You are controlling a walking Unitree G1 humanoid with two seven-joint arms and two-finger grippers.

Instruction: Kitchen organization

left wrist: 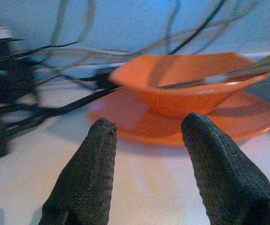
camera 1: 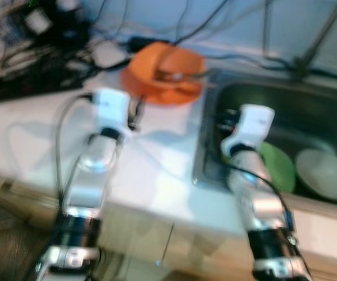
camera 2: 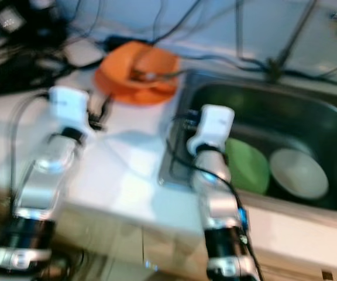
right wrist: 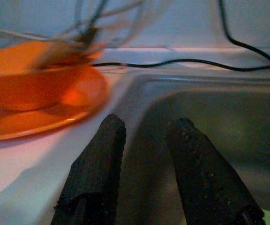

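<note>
An orange bowl (left wrist: 186,89) sits on an orange plate (left wrist: 139,124) at the back of the white counter (camera 1: 157,158), just left of the sink (camera 1: 309,108). A metal utensil (left wrist: 219,77) leans in the bowl. My left gripper (left wrist: 146,124) hovers low over the counter in front of the plate, open with nothing between its fingers. At the sink's left edge my right gripper (right wrist: 146,124) is open too and holds nothing. A green plate (camera 1: 277,167) and a white bowl (camera 1: 323,172) lie in the sink basin.
Black cables and dark devices (camera 1: 34,52) clutter the counter's back left, and more cables run along the wall behind the sink. Bare counter lies between the plate and the front edge.
</note>
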